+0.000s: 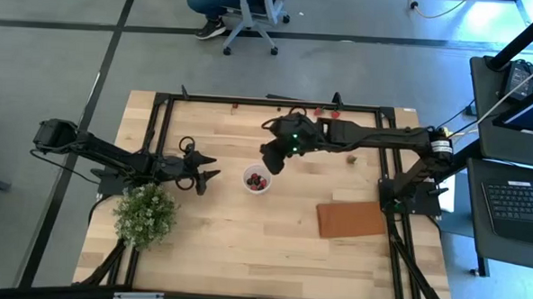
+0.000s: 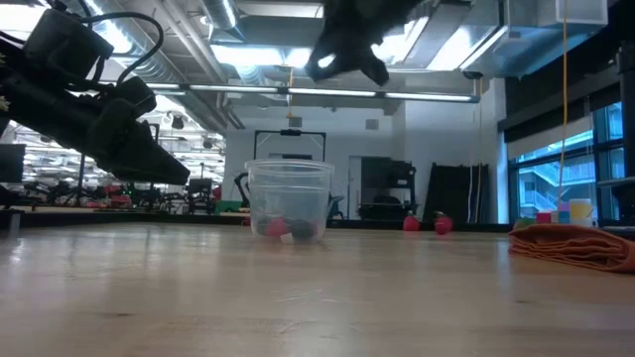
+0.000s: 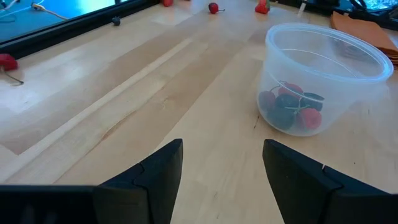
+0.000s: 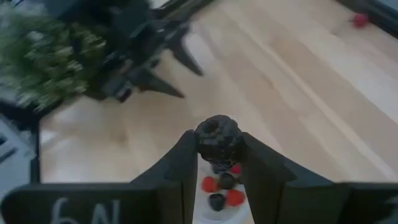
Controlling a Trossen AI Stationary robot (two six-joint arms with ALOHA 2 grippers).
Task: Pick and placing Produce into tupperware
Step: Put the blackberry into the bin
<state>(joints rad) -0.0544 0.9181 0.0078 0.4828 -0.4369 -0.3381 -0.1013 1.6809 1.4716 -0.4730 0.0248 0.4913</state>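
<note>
Blackberry [image 4: 218, 138] pinched in right gripper [image 4: 217, 152] above tupperware [image 1: 256, 179], table centre. Left gripper [image 1: 208, 178] open, at cup's 9 o'clock. Risk: off-centre release bounces berry off rim.

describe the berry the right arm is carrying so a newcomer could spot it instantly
Start at the clear cup in the middle of the wooden table. Right above it hangs the right hand. Pinched between its fingertips is a dark blackberry, knobbly and almost black; it is the only berry in the air, while the red and dark ones lie in the cup below.
</note>
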